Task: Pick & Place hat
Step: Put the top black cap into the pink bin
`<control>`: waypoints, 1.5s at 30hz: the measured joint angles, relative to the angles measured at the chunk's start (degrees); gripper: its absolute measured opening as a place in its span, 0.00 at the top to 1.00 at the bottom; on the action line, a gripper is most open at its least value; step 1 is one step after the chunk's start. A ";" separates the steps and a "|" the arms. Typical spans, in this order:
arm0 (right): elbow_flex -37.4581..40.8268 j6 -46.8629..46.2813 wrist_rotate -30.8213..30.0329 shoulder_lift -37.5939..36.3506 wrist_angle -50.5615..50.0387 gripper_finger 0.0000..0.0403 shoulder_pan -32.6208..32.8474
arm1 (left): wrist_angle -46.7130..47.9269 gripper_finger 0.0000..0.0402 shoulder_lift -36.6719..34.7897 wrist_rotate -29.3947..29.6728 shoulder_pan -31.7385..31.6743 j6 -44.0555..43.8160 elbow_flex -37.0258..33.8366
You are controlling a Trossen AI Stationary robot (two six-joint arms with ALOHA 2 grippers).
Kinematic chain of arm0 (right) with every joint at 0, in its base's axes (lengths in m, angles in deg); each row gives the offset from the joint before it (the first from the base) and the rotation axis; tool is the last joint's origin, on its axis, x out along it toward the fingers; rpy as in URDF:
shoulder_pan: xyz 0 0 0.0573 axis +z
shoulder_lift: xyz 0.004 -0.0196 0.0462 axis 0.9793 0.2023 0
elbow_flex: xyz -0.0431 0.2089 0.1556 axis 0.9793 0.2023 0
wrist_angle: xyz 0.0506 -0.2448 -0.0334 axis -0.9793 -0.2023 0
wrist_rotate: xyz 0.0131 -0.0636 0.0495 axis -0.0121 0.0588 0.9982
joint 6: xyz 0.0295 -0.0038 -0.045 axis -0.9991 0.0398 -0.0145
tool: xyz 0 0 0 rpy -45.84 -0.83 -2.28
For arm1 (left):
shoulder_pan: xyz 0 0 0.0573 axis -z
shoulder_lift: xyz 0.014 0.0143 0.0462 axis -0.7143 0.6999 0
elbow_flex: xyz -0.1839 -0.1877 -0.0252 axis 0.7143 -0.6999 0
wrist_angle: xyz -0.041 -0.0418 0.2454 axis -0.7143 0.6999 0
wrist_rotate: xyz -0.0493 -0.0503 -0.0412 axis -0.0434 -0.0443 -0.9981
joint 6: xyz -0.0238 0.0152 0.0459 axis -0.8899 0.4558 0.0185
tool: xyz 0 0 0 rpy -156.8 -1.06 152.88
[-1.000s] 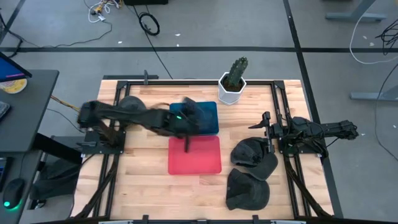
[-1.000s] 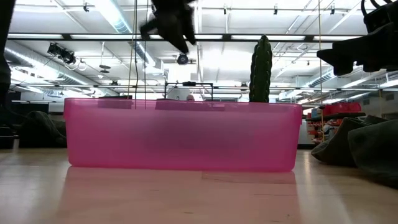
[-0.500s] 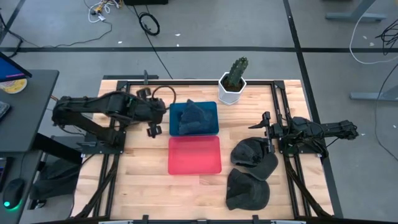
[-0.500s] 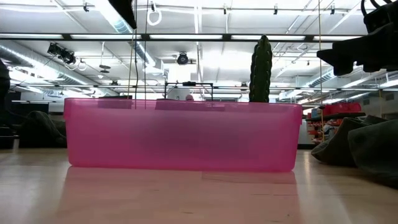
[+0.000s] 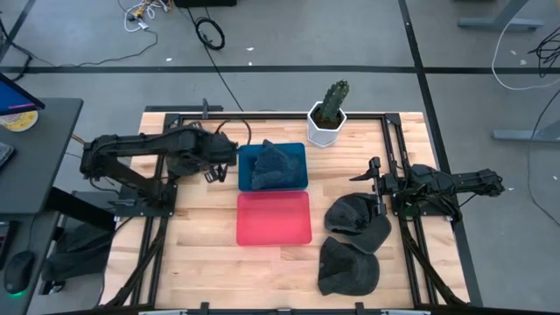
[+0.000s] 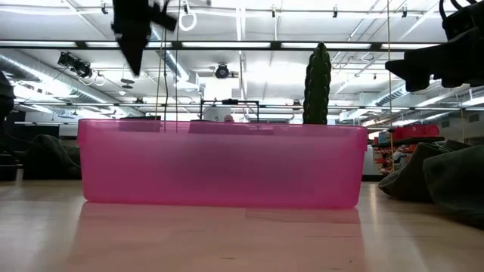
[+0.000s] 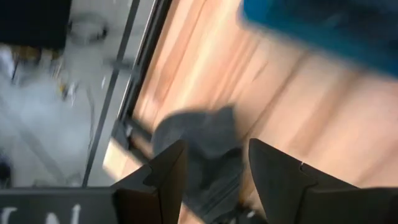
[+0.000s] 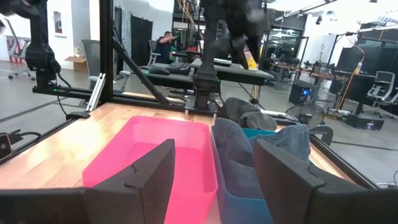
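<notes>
A dark hat (image 5: 272,164) lies crumpled inside the blue bin (image 5: 297,150), which stands just beyond the pink bin (image 5: 274,219). My left gripper (image 5: 213,173) hangs open and empty above the table left of the blue bin; its wrist view looks down on another grey hat (image 7: 200,140) lying on the wood. Two more dark hats (image 5: 357,219) (image 5: 348,266) lie on the table's right part. My right gripper (image 5: 371,178) waits open beside them, facing the bins (image 8: 161,155).
A cactus in a white pot (image 5: 328,114) stands at the far edge, right of the blue bin. Black frame rails run along the table's left, right and far sides. Bare wood lies in front of the pink bin (image 6: 219,166).
My left arm has drawn back from above the blue bin toward the table's left edge, then moved slightly toward the far edge. The hat in the blue bin, covered by the arm before, now shows lying still.
</notes>
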 joint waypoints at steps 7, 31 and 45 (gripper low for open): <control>0.00 -0.02 -0.03 0.00 0.02 0.45 0.00 | -0.42 0.56 -0.72 -2.66 -13.02 0.60 -10.73; 0.00 -0.01 -0.02 0.00 0.04 0.45 0.00 | -13.15 0.56 -0.70 -14.50 -38.75 11.10 -16.24; 0.00 -0.01 -0.01 0.00 0.04 0.45 -0.01 | -18.24 0.56 3.12 -15.72 -39.97 15.45 -24.19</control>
